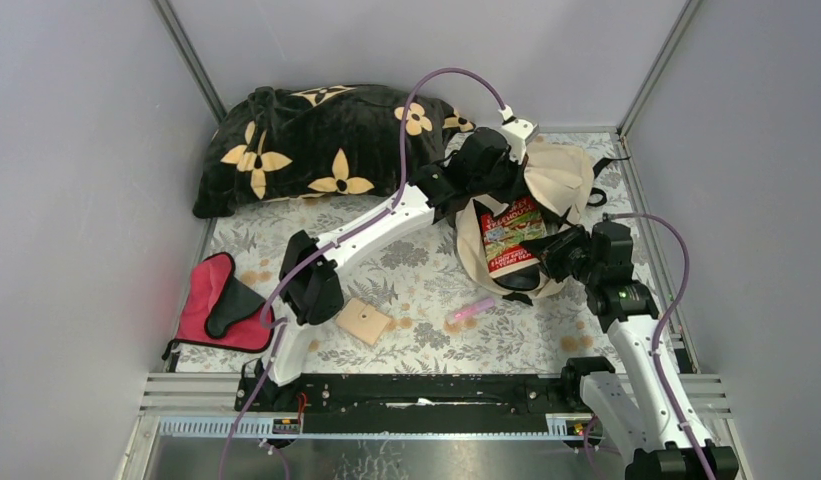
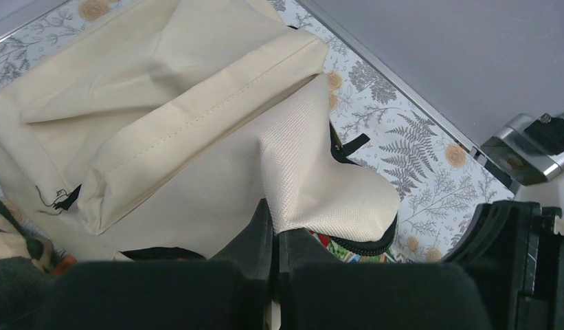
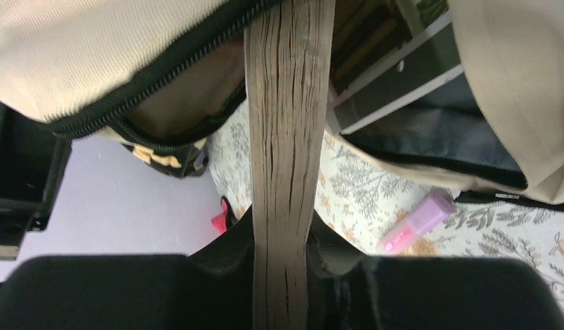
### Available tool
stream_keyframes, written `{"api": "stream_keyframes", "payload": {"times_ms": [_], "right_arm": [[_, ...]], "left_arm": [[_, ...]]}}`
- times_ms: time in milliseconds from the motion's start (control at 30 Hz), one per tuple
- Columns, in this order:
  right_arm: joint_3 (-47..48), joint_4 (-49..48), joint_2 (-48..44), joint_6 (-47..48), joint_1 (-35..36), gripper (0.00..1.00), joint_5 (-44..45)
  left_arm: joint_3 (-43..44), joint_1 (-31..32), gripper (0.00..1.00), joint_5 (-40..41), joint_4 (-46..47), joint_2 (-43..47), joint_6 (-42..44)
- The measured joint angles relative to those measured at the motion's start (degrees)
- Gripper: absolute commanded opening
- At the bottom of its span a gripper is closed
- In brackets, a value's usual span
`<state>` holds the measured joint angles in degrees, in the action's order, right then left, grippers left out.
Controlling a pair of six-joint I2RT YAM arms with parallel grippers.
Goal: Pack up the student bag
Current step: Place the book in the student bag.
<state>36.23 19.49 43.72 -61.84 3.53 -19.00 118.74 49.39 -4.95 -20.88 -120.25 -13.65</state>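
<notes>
Floral counter [image 1: 426,340] fills the floor of the cell, with a black flower-patterned pillow [image 1: 306,145] slumped across 11 o'clock. At 1 o'clock lies the student bag [image 1: 561,170], cream cloth, its mouth unzipped and gaping toward 6. The left pincer [image 2: 275,237] is closed on a fold of its upper flap. A red-covered book [image 1: 511,235] sits partway in that opening, its page edge clamped in the right pincer [image 3: 282,240]. Over at 8 o'clock rests a red-and-black pouch [image 1: 211,300]. Nearer centre is a small tan square [image 1: 364,321], and at its 3 o'clock a pink highlighter [image 1: 470,309] lies close to the bag's lower rim.
</notes>
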Motion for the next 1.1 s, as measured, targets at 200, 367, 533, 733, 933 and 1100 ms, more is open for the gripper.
{"api": "stream_keyframes", "payload": {"times_ms": [200,367,533,733,933,1100], "right_arm": [[-2.95,-7.23,1.77,-2.75,-0.28,0.0,5.25],[-4.07,-19.23,10.45,-4.9,-0.28,0.0,10.62],[-4.09,-30.12,21.64,-6.75,-0.28,0.0,15.19],[-0.72,-36.26,31.04,-6.86,-0.31,0.83,18.03],[0.02,-35.82,30.25,-5.84,-0.61,1.0,18.32],[-0.55,-29.33,23.56,-4.11,-0.81,1.0,18.47]], "left_arm": [[-1.31,-0.17,0.0,-3.32,2.14,0.0,0.0],[-2.4,-0.48,0.0,-7.08,3.28,0.44,0.02],[-6.16,-0.7,0.0,-10.01,5.09,2.93,0.04],[-11.69,-0.74,0.0,-12.59,7.89,5.66,-0.15],[-13.14,-0.9,0.0,-12.87,10.75,6.21,-1.51],[-13.11,-0.94,0.0,-12.9,11.72,6.21,-2.95]]}}
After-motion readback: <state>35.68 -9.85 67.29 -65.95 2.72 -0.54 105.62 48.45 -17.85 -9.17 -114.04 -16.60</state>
